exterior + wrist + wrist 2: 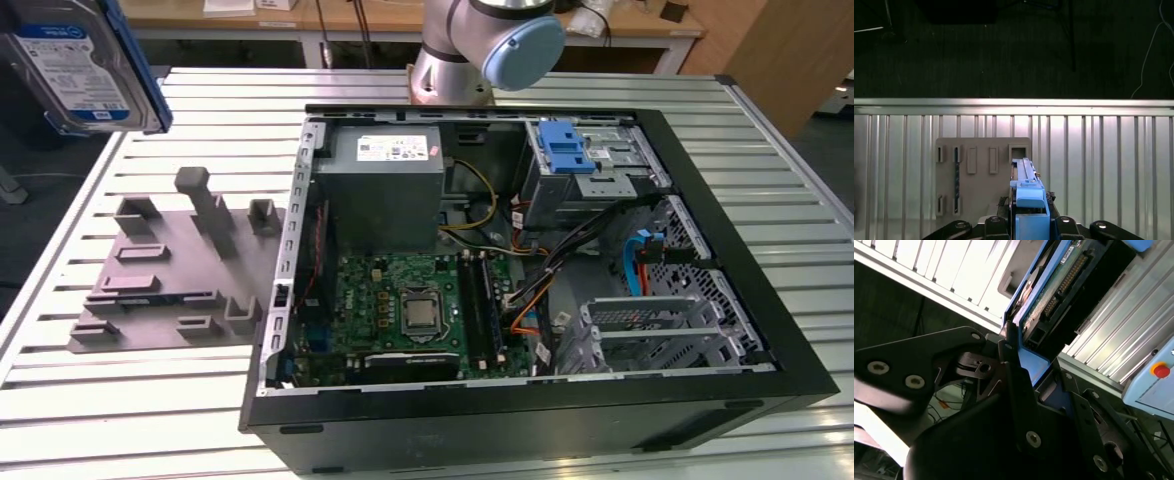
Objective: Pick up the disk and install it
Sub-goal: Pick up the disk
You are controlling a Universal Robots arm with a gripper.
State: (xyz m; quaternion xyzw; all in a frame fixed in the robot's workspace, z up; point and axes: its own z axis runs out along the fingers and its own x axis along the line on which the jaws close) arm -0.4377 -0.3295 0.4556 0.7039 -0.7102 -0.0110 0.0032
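**Disk held aloft, clear of the case**

Exterior view: the disk (80, 65) hangs in the air at the exterior view's far left, label facing out. It is above the edge of the slatted table (134, 420) and well apart from the open computer case (534, 425). The grey fixture (160, 270) lies just beside the case.

Second wrist view: the gripper (1029, 360) is closed onto the blue carrier (1031, 367) at one end of the disk, pinching the frame from both sides (the circuit-board face and connector are left free).

First wrist view: the disk stands edge-on in the gripper's grasp, above the grey fixture.

Handling, as I judge it: rigid, dense and sensitive to shock. The smooth plastic may slip, so the carrier's side rails are the place to grip, never the board or connector.
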